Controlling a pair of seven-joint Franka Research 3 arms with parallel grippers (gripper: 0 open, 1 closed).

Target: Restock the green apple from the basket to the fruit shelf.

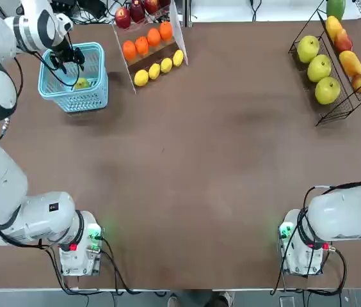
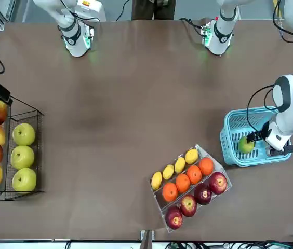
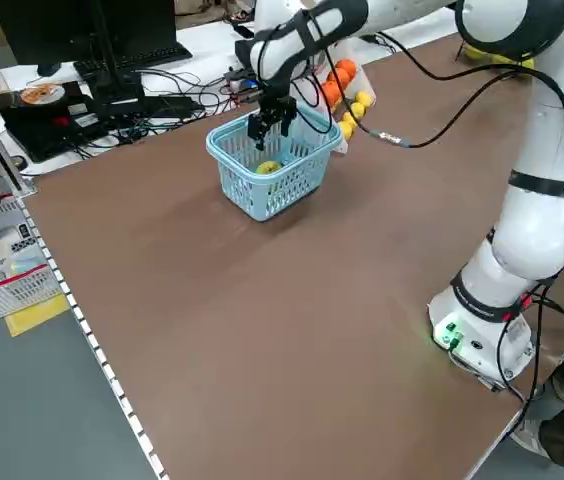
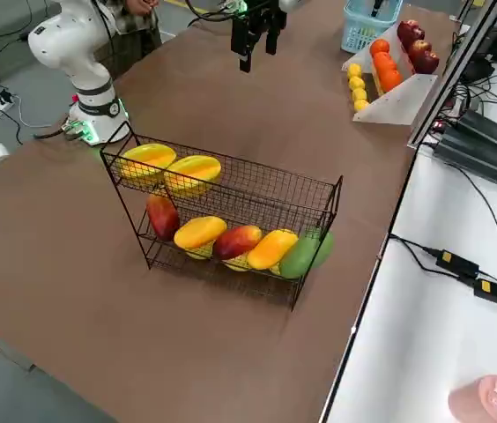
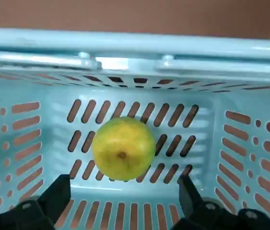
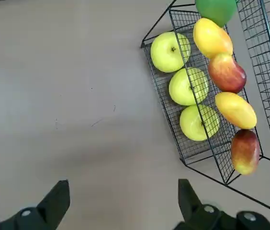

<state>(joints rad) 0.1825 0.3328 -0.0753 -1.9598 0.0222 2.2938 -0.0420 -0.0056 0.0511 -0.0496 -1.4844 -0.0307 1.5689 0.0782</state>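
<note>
Fingers of my left gripper (image 5: 124, 190) stand wide apart over the basket (image 5: 173, 40), and the green apple (image 5: 124, 148) lies on its floor below me, between but beyond my tips; I should centre on it, descend straight with both fingers clear of the lattice walls, then squeeze gently at its widest part. Well off to my right, my right gripper (image 6: 124, 192) waits, spread, near the fruit shelf (image 1: 344, 105).

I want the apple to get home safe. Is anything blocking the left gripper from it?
No, nothing I can see. The left gripper is open over the basket, and the apple lies uncovered inside.
</note>
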